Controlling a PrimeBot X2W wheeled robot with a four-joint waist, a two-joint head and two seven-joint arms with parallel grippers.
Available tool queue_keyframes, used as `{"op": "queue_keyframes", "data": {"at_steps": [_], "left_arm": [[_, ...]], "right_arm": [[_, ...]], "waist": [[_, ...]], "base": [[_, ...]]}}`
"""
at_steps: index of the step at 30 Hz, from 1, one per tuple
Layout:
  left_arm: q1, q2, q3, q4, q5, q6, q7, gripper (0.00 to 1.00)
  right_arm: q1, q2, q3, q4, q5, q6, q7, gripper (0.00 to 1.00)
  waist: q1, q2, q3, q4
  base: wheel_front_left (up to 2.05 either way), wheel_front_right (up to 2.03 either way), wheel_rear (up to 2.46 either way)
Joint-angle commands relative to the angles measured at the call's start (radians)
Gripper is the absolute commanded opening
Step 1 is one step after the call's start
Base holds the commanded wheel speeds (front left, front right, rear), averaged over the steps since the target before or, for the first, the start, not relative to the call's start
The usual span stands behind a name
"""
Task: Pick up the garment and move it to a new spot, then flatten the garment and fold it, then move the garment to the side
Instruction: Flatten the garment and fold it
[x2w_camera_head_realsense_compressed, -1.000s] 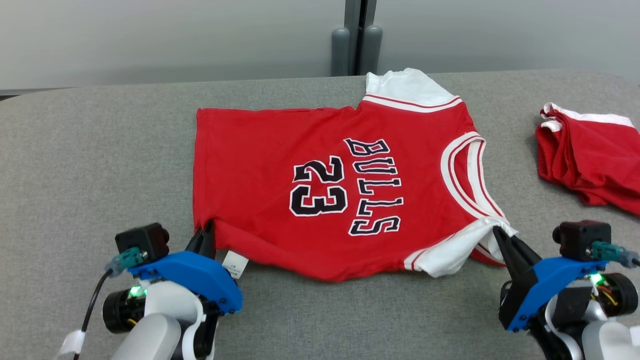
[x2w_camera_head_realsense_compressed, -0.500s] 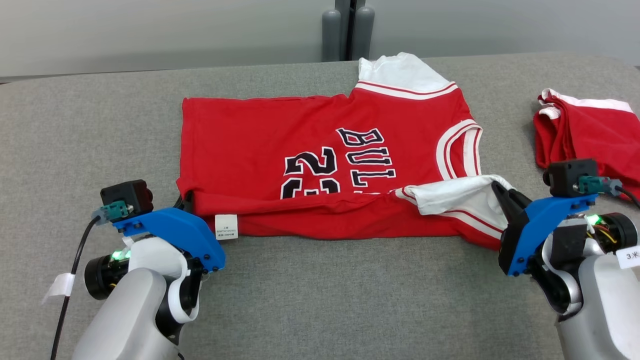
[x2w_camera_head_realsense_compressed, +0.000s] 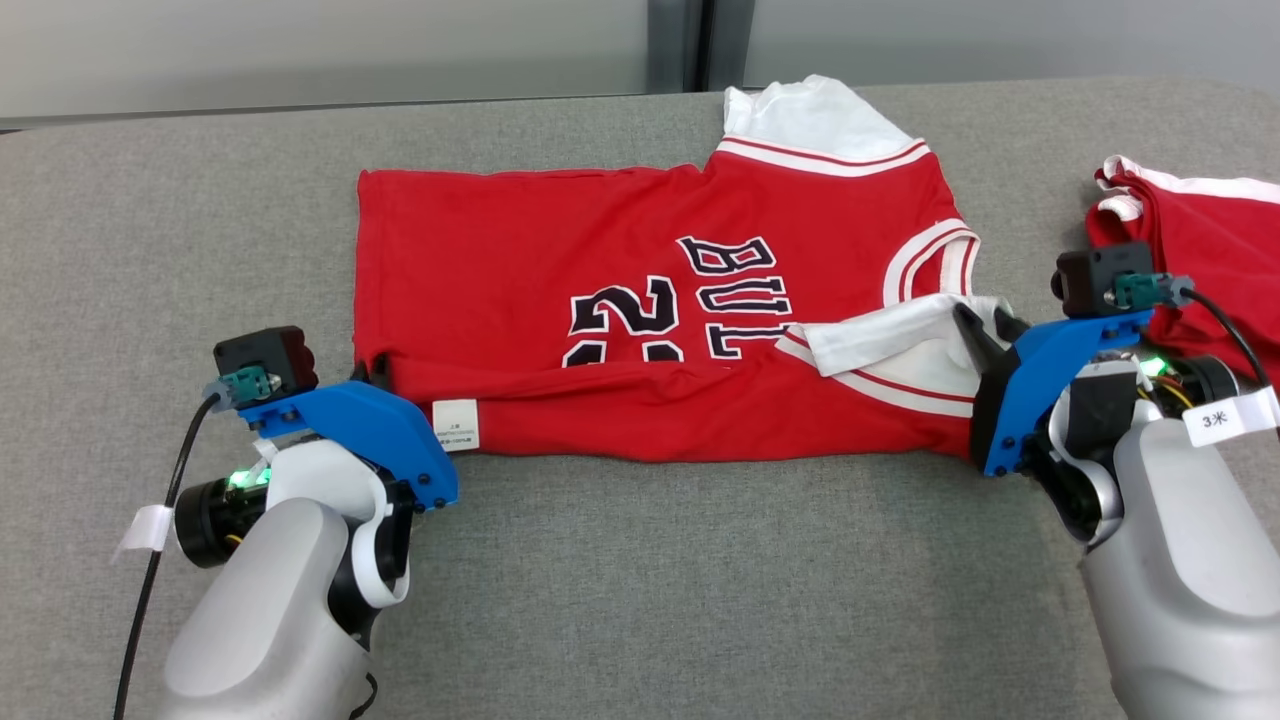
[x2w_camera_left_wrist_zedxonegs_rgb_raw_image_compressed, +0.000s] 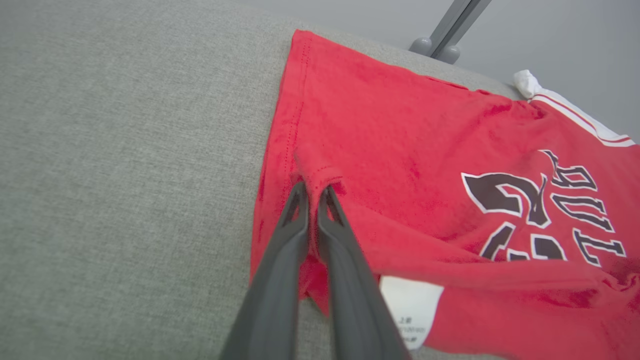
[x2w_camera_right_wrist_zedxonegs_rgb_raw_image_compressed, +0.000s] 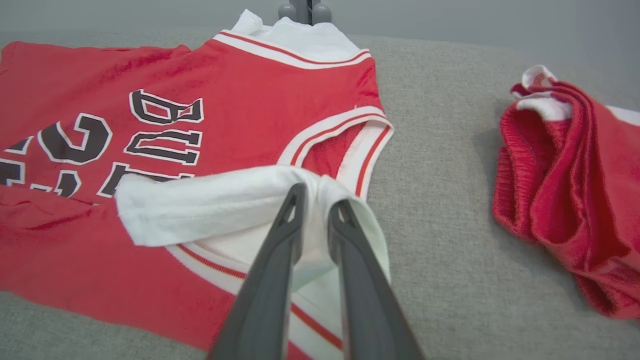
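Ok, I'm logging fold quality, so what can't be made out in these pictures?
Lower half of the print on the jersey: head view, the folded-up near edge covers it.
Label text: too small in head and left wrist views.
Second red garment: cut off by the head view's right edge.
Right hand: right wrist view, white sleeve wraps its tips, so grip unclear.

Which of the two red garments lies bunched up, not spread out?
The red garment at the far right, beyond the right gripper; the jersey with black lettering lies spread out.
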Motion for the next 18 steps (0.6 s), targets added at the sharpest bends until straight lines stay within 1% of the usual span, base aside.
{"op": "queue_keyframes", "data": {"at_steps": [1, 6, 9, 13, 18], "left_arm": [[-0.024, 0.001, 0.0, 0.005, 0.01, 0.006, -0.014, 1.0], [-0.034, -0.003, 0.002, 0.01, 0.015, -0.009, -0.052, 1.0], [-0.036, 0.006, 0.002, 0.0, 0.019, -0.016, -0.068, 1.0], [-0.031, 0.025, 0.004, -0.028, 0.024, -0.019, -0.079, 1.0], [0.002, 0.06, -0.008, -0.08, 0.03, -0.027, -0.054, 1.0]], "right_arm": [[-0.031, 0.001, -0.004, 0.021, -0.011, 0.0, -0.021, 1.0], [-0.083, 0.011, -0.009, 0.089, -0.031, 0.0, -0.075, 1.0], [-0.109, 0.007, -0.014, 0.115, -0.034, 0.0, -0.098, 1.0], [-0.132, -0.009, -0.013, 0.134, -0.033, 0.0, -0.118, 1.0], [-0.122, -0.024, 0.003, 0.119, -0.02, 0.0, -0.137, 1.0]], "waist": [[-0.0001, -0.0002, 0.002, 0.002], [-0.0001, -0.0002, -0.001, 0.008], [-0.0001, -0.0002, -0.008, 0.013], [-0.0001, -0.0002, -0.02, 0.016], [-0.0001, -0.0002, -0.041, 0.016]], "base": [[0.0, 0.0, 0.0], [0.0, 0.0, 0.0], [0.0, 0.0, 0.0], [0.0, 0.0, 0.0], [0.0, 0.0, 0.0]]}}
